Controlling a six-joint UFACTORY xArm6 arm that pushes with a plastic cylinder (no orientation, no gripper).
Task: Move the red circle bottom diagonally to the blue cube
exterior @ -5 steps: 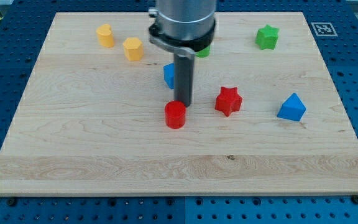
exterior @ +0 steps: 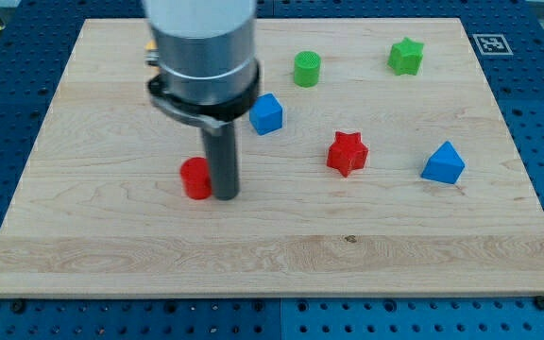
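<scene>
The red circle, a short red cylinder, stands on the wooden board left of the middle. My tip touches the board right against the circle's right side. The blue cube sits up and to the right of the circle, beside the arm's grey body. The circle lies diagonally below and to the left of the cube.
A green cylinder and a green star stand near the view's top right. A red star and a blue wedge-shaped block lie on the right. A yellow block peeks out behind the arm.
My tip has moved to the view's left and slightly down, pushing the red circle leftward by about its own double width. The blue cube and green cylinder are now uncovered.
</scene>
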